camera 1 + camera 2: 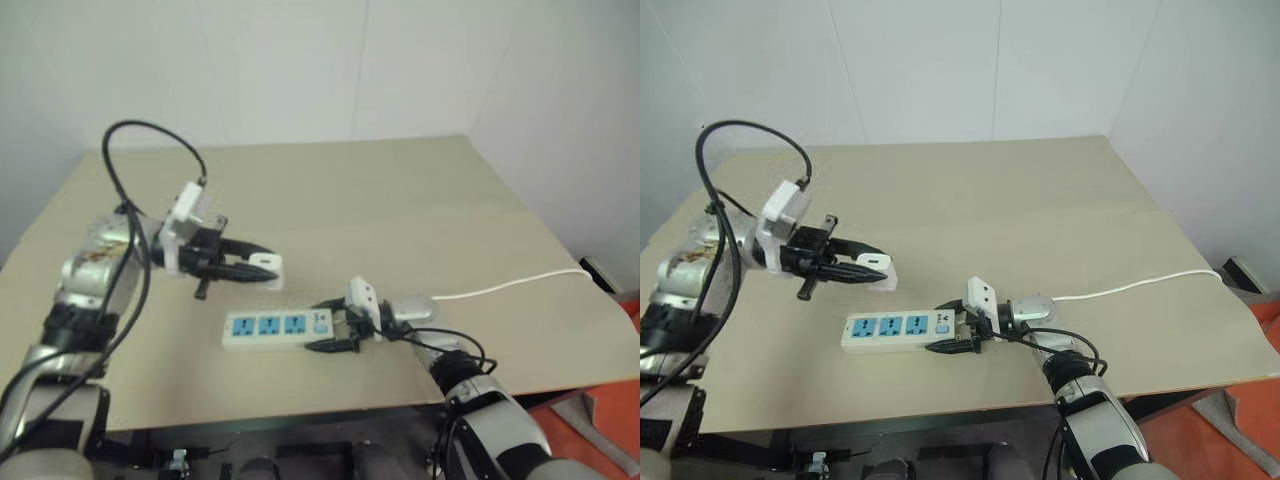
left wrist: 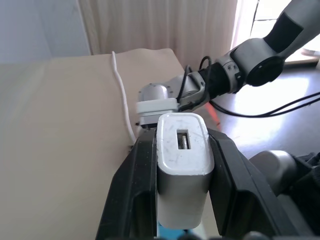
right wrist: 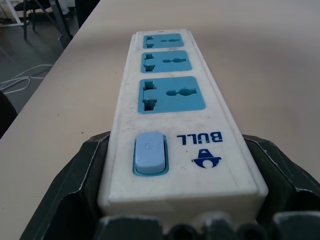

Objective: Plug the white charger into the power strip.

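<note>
The white charger hangs above the table, a little behind and to the left of the power strip. My left gripper is shut on it, and its black fingers press both sides of the charger in the left wrist view. The strip lies flat near the table's front edge, its three blue socket faces turned up. My right gripper is shut on the switch end of the power strip, one finger on each long side.
A thin white cable runs from the strip's end to the right and off the beige table. A black cable loops above my left arm. The table's front edge lies just below the strip.
</note>
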`<action>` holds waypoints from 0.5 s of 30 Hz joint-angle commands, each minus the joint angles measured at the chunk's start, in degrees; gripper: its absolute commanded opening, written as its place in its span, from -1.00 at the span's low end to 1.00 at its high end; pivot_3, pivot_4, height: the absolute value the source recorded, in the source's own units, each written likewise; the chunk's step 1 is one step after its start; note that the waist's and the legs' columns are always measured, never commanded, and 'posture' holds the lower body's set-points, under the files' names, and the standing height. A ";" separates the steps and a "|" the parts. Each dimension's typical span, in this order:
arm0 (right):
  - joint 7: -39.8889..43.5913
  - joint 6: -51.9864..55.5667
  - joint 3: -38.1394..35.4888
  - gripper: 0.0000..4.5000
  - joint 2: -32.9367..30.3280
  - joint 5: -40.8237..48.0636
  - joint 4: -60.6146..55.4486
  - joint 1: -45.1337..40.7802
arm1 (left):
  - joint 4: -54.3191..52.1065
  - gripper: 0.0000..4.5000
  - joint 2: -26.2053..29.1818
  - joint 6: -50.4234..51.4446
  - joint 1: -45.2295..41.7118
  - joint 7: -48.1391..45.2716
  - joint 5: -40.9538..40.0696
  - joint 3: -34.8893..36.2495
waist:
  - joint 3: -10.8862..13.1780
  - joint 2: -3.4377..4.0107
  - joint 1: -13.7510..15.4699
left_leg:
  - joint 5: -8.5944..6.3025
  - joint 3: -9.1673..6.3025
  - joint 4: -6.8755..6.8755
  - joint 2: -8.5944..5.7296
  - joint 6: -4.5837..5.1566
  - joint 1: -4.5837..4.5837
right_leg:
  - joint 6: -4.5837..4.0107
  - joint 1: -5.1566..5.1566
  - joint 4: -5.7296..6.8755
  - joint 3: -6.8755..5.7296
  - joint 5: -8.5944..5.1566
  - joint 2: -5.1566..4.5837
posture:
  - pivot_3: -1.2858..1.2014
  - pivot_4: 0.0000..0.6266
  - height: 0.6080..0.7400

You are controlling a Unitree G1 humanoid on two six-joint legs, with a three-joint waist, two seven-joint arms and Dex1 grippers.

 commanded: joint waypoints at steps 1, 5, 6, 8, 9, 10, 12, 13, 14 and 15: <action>0.29 -1.20 -0.72 0.52 0.08 -0.20 -0.07 -1.01 | -5.61 -0.54 -0.55 3.69 3.07 2.89 -1.29 2.33 | 0.00 0.00 0.01 | 0.00 0.02 0.00 0.00 0.00 0.03 | 0.00 0.02 0.01 0.02 0.00 0.00 | 0.03 -0.52 1.00; 0.30 -1.12 -0.78 0.52 0.07 -0.30 0.02 -0.97 | -6.60 -0.54 -4.27 1.02 6.31 5.02 -0.11 3.44 | 0.00 0.00 0.08 | 0.00 0.08 -0.01 0.00 0.00 0.06 | -0.01 0.04 -0.02 0.06 0.00 0.00 | 0.03 -0.52 1.00; 0.31 -1.12 -0.80 0.52 0.07 -0.32 0.03 -0.97 | -6.43 -0.54 -4.93 0.59 6.66 5.26 0.19 3.66 | 0.00 0.00 0.07 | 0.00 0.10 -0.01 0.00 0.00 0.06 | -0.02 0.04 -0.02 0.07 0.01 0.00 | 0.03 -0.52 1.00; 0.33 -1.03 -0.82 0.52 -0.03 -0.33 -0.14 -0.82 | -5.04 -0.54 -6.66 -1.95 7.38 5.87 1.98 3.34 | 0.00 -0.01 0.09 | 0.00 0.13 -0.01 0.00 0.00 0.07 | -0.07 0.03 -0.03 0.09 0.04 0.00 | 0.03 -0.52 1.00; 0.32 -0.99 -0.84 0.52 -0.07 -0.34 -0.20 -0.77 | -4.82 -0.54 -7.32 -2.52 7.69 5.84 2.39 3.24 | -0.01 -0.01 0.09 | 0.00 0.16 -0.02 0.00 0.00 0.08 | -0.15 0.03 -0.03 0.10 0.09 0.00 | 0.03 -0.52 1.00; 0.32 -0.97 -0.84 0.52 -0.09 -0.34 -0.23 -0.74 | -4.72 -0.54 -7.78 -2.80 7.88 5.76 2.65 3.24 | -0.01 -0.01 0.09 | 0.00 0.17 -0.02 0.00 0.00 0.08 | -0.31 0.03 -0.05 0.11 0.18 0.00 | 0.03 -0.52 1.00; 0.21 -0.93 -0.87 0.52 -0.11 -0.37 -0.28 -0.68 | -5.20 -0.54 -8.46 -4.01 8.55 5.49 4.08 2.43 | -0.01 -0.01 0.08 | 0.00 0.20 -0.03 0.00 0.00 0.08 | -0.33 0.03 -0.06 0.14 0.19 0.00 | 0.03 -0.52 1.00; 0.17 -0.91 -0.87 0.52 -0.12 -0.39 -0.29 -0.64 | -5.27 -0.54 -8.63 -4.52 8.81 5.31 4.81 2.03 | -0.01 -0.01 0.08 | 0.00 0.20 -0.03 0.00 0.00 0.08 | -0.33 0.03 -0.08 0.14 0.20 0.00 | 0.03 -0.52 1.00; 0.14 -0.91 -0.88 0.52 -0.13 -0.39 -0.31 -0.60 | -5.16 -0.54 -8.90 -5.17 9.04 4.94 5.41 1.80 | -0.01 -0.01 0.08 | -0.01 0.21 -0.04 0.00 0.00 0.08 | -0.33 0.03 -0.08 0.15 0.20 0.00 | 0.03 -0.52 1.00; 0.12 -0.89 -0.88 0.52 -0.15 -0.39 -0.34 -0.54 | -4.98 -0.54 -9.16 -5.41 9.18 4.74 5.74 1.71 | -0.01 -0.01 0.08 | -0.01 0.23 -0.05 0.00 0.00 0.08 | -0.33 0.03 -0.09 0.16 0.19 0.00 | 0.03 -0.52 1.00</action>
